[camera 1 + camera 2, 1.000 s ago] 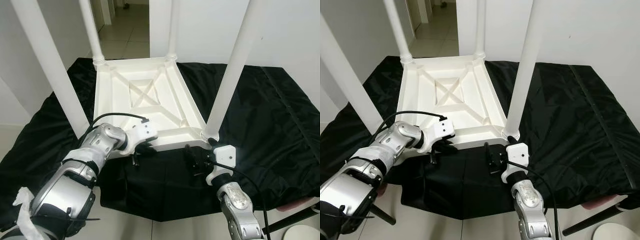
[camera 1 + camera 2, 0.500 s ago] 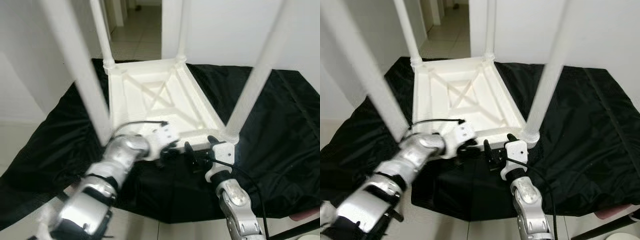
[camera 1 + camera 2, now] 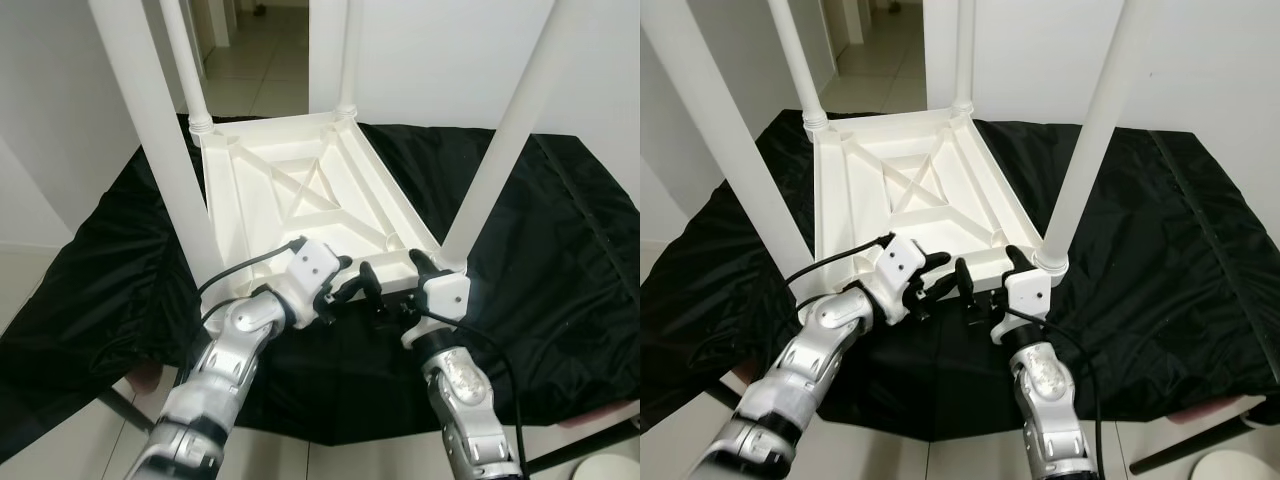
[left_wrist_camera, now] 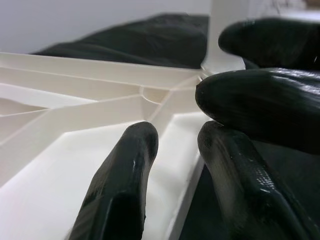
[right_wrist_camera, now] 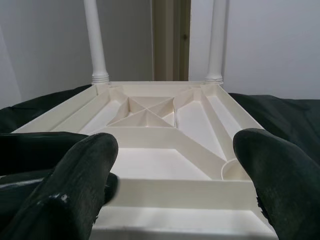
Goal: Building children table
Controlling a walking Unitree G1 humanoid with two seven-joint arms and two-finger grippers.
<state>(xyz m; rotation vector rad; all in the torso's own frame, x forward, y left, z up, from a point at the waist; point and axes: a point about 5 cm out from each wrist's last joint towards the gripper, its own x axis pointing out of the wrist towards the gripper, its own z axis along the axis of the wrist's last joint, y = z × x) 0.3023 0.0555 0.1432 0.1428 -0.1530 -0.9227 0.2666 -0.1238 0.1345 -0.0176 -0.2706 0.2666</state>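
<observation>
We judge the upturned white table (image 3: 300, 190) light but rigid, best held at its near rim, where our left gripper (image 3: 352, 288) and right gripper (image 3: 392, 288) hover, both seemingly released.

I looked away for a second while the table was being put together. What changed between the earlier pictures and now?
The left gripper slid along the near rim of the upside-down table toward the right gripper; the two now sit close together at that rim, jaws open. The camera also shifted. The table stays inverted on the black cloth with all four legs up.
</observation>
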